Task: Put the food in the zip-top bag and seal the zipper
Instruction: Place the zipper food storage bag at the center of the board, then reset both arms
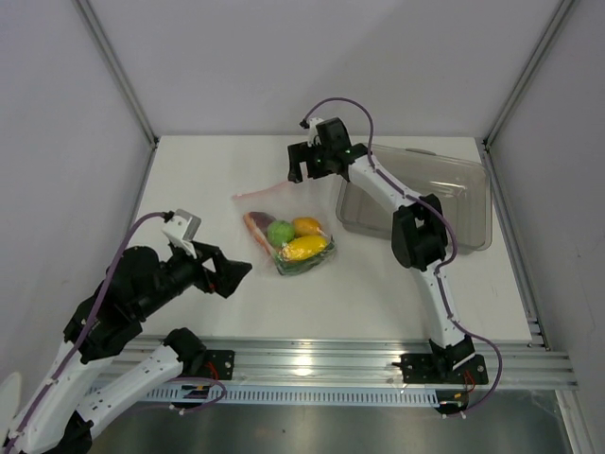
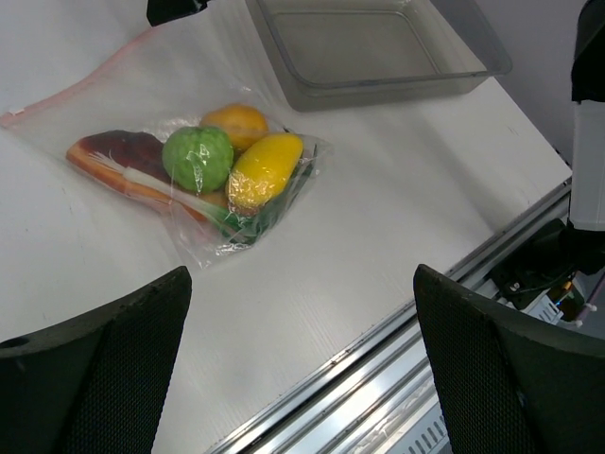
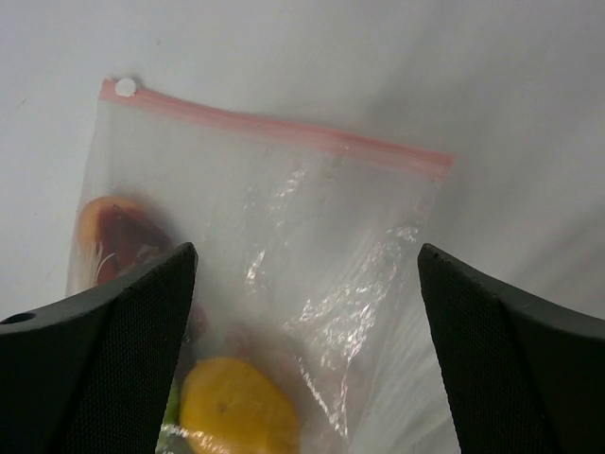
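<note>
Right wrist view: right gripper (image 3: 307, 260), fingers spread, near the zipper (image 3: 284, 130); an unpressed stretch could leave the zip-top bag (image 3: 331, 218) spilling food (image 3: 236, 407); left gripper (image 2: 302, 279) likewise spread.

No legible text, labels, brands, numbers or signs anywhere.
</note>
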Robot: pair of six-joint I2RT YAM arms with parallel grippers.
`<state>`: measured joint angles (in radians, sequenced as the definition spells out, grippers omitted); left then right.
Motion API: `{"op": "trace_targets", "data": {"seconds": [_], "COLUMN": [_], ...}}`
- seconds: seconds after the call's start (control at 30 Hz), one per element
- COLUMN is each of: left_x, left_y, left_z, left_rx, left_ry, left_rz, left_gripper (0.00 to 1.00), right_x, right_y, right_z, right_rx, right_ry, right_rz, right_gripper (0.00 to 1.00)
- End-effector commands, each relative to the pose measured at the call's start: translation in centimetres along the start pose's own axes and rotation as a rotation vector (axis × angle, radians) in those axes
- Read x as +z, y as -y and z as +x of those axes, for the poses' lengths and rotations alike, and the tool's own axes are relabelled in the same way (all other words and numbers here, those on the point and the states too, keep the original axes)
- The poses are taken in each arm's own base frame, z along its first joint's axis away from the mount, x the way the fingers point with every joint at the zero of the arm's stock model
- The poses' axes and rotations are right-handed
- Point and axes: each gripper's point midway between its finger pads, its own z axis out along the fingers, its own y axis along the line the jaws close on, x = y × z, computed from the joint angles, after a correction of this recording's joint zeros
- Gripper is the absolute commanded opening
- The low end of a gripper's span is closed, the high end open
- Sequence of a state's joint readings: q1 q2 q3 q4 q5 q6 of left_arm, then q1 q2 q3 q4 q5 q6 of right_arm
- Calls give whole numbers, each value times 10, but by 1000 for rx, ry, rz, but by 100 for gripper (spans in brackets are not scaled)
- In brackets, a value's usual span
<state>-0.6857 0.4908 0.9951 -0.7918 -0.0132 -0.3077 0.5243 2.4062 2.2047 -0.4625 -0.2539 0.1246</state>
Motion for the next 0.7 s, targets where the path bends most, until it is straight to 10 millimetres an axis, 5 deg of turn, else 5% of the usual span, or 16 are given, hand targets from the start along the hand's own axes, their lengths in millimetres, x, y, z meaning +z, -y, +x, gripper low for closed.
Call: {"op": "trace_targets", "data": {"seconds": [0.0,0.03,0.13,0.17,0.2,0.27,0.3,0.33,0.37,0.4,0.43,0.53,0.57,0.6,0.67], "left_x": [9,12,17,19,20,26,30,32,37,40,42,53,57,61,64], "left_y": [9,10,14,14,16,18,18,21,20,20,22,24,26,26,29], "left_z": [1,7,11,14,13,16,19,15,23,24,25,29,27,32,25], "left_rx": [-49,-66,-104,-115,-126,-159,-168,-189,-202,-213,-237,-283,-297,-307,-348], "left_ry": [0,-15,-20,-23,-19,-17,-21,-5,-20,-25,-27,-7,16,19,75], "left_rz": [45,48,69,71,79,92,94,104,103,104,112,133,146,153,187], "left_gripper": [100,99,100,99,99,100,99,99,100,99,100,99,99,99,100], "right_x": [-72,-95,-116,-143,-145,-186,-197,-195,-226,-237,-239,-294,-297,-325,-335], "right_y": [-37,-42,-44,-61,-53,-62,-62,-54,-64,-64,-58,-72,-68,-76,-71], "right_z": [-59,-71,-47,-54,-29,-26,-16,20,17,28,61,76,100,100,129], "right_rx": [-91,-97,-90,-97,-90,-76,-65,-61,-35,-20,-12,42,49,64,132], "right_ry": [132,166,125,164,118,171,171,107,168,170,124,227,204,277,276], "right_rz": [35,63,149,147,197,261,280,304,294,296,310,268,274,242,238], "right_gripper": [100,99,99,99,99,99,99,99,99,99,99,99,99,99,99]}}
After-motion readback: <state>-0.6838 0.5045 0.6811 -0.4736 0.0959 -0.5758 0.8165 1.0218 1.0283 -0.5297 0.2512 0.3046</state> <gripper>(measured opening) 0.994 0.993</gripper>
